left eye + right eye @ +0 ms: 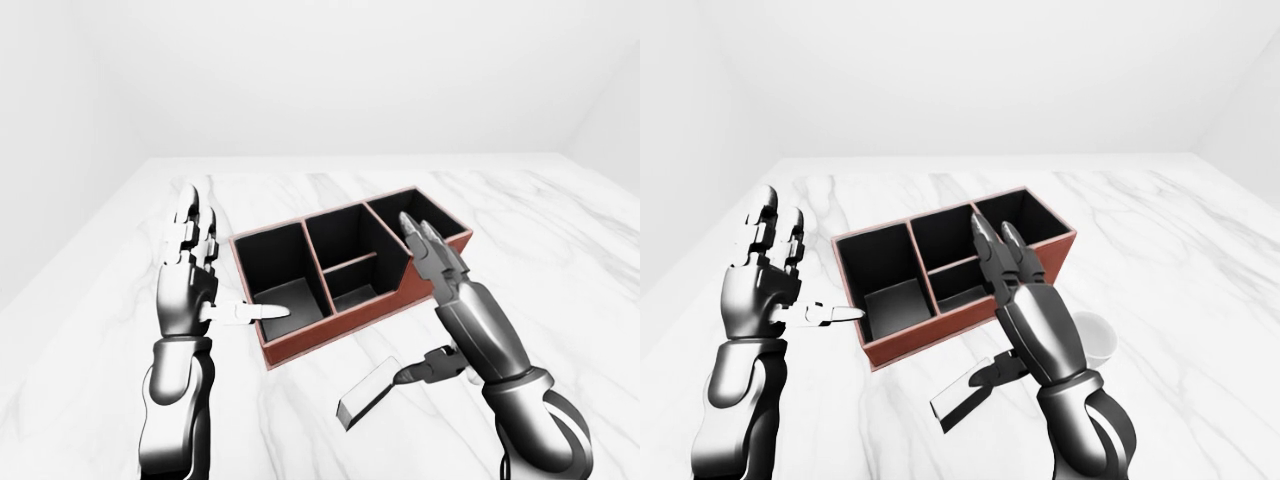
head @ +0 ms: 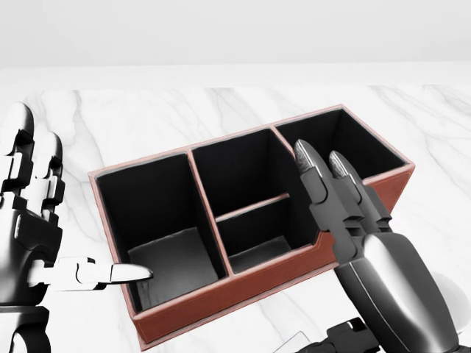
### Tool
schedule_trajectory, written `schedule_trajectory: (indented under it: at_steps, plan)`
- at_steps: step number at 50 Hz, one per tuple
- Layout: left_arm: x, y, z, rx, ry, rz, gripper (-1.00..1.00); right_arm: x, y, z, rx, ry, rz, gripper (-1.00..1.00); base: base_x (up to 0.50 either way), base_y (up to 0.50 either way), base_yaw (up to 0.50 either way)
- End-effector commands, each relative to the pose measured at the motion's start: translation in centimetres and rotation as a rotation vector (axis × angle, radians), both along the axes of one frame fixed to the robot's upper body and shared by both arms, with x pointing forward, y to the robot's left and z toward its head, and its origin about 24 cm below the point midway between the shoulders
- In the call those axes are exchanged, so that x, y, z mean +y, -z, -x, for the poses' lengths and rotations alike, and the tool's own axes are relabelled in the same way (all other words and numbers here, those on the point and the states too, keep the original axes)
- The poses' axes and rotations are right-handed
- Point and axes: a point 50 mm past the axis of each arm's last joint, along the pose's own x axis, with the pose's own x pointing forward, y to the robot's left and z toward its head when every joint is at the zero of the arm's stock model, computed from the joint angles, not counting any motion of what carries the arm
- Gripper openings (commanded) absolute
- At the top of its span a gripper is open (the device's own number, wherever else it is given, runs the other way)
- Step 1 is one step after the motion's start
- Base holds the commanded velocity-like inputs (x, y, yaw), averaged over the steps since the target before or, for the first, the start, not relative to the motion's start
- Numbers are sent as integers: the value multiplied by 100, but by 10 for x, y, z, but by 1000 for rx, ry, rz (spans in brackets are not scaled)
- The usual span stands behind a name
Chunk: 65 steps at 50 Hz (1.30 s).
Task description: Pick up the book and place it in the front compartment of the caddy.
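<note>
1. The book is a flat grey slab lying tilted on the marble table, just below the caddy in the left-eye view, near its long lower wall.
2. The thumb of the right hand hovers near the book's upper right corner. The two long fingers do not touch it; they point up over the caddy's lower right rim.
3. Right hand: fingers straight and pressed side by side, thumb hooked down well apart from them. The forearm rises from the bottom right, back of the hand facing the cameras.
4. The left hand stands upright just left of the caddy. Its fingers are extended and slightly apart, and its pale thumb pokes sideways over the caddy's left compartment. It holds nothing.
5. A white cup stands right of the caddy, partly hidden by the right arm in the right-eye view.
</note>
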Motion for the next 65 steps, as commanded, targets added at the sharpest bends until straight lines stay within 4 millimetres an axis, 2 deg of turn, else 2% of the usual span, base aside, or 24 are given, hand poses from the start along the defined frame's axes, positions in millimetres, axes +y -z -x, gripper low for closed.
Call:
schedule_trajectory:
  at_steps: [1,33,65]
  plan:
    - [0,1,0,4,0,0,100,1,4,5,26,3,7,100,0,0,0]
    - [0,-1,1,-6,0,-1,100,6,30,10,127,18,15,100,0,0,0]
    - [1,-3,1,-12,-2,0,100,12,36,16,111,4,55,100,0,0,0]
